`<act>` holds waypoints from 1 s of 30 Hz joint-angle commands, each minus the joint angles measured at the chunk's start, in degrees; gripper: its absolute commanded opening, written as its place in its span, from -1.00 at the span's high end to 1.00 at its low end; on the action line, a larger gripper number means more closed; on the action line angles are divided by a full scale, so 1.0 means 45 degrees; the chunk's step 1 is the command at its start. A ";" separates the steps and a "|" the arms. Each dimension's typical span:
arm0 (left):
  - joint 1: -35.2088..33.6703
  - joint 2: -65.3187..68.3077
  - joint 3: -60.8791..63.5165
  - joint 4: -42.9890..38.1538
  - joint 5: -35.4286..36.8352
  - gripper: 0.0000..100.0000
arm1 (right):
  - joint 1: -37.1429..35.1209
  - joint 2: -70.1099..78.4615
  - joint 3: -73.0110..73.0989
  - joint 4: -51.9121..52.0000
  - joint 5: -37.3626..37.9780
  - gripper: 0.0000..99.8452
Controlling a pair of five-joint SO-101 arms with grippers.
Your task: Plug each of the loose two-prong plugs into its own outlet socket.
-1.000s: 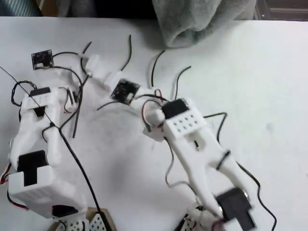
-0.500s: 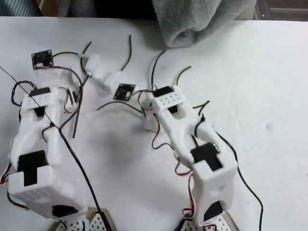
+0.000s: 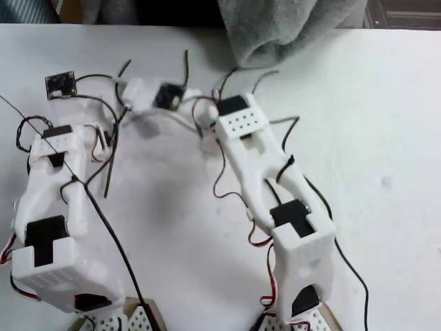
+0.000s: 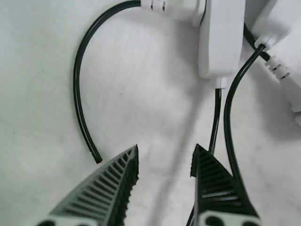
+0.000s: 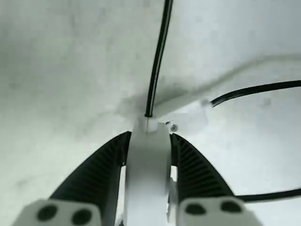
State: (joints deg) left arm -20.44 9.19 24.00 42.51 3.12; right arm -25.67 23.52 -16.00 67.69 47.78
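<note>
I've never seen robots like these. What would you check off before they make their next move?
1. Right end effector has a firm hold on the white plug: ok, it is shut on the plug's body.
2. Left end effector is free to work: ok, it is open with nothing between its fingers.
3. The held plug's prongs face a socket: cannot tell, the prongs are hidden.
4. Cords are clear of the left end effector: not ok, a black cord runs right beside one finger.
</note>
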 commanded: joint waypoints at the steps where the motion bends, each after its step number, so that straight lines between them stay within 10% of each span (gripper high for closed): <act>1: 0.0186 -0.0381 -0.0059 -0.0176 -0.0098 0.62 | 0.0088 -0.0166 -0.2032 -0.0068 0.0117 0.93; 14: 0.0186 -0.0381 -0.0059 -0.0234 -0.0098 0.62 | -0.0010 0.3819 -0.3673 -0.6476 0.1524 0.93; 30: 0.0205 -0.0381 -0.0059 -0.0234 -0.0098 0.62 | -0.0283 0.6613 -1.0100 -0.1241 -0.0039 0.57</act>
State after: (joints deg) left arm -20.44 9.19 24.00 42.51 3.12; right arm -26.55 55.34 -56.00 58.90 51.03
